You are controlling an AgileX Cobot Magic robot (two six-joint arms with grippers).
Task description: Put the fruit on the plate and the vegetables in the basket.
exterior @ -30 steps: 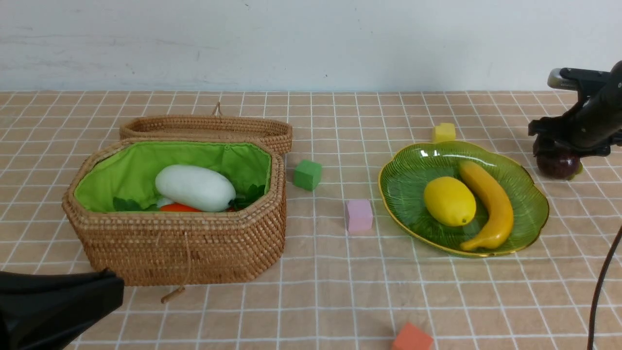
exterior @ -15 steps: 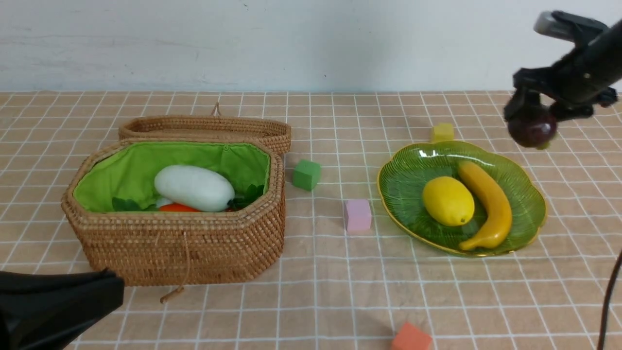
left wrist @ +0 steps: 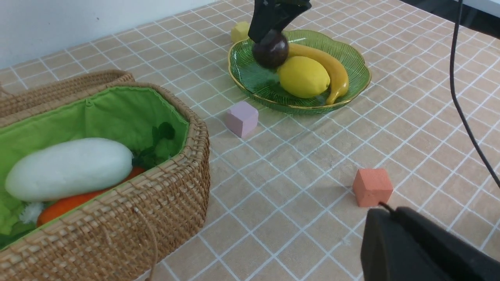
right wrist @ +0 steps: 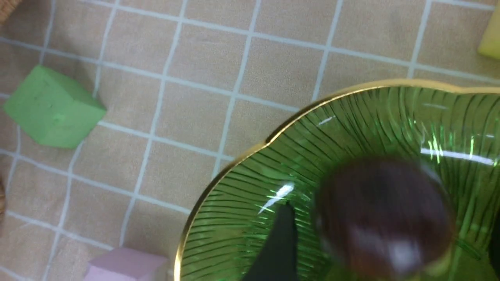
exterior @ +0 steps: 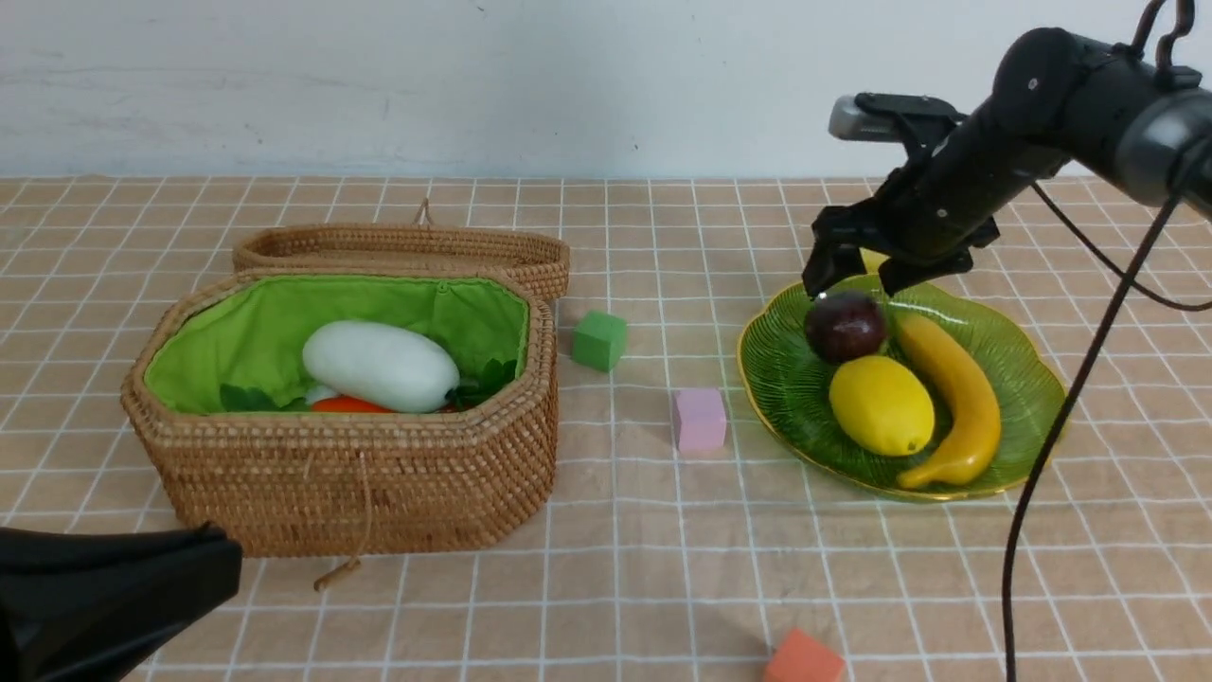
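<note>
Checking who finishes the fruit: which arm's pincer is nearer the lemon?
Right. The right pincer hangs just over the plate, at the maroon fruit touching the lemon. The left arm sits far off, near the basket.

The left hand (exterior: 114,592) is cut off at the front view's corner, grip unseen. A white radish (exterior: 381,366) hides most of the carrot (exterior: 348,405). The maroon fruit (right wrist: 384,218) blurs in the right wrist view.

Lab tabletop, checked cloth (exterior: 606,568), bare wall (exterior: 473,85)
</note>
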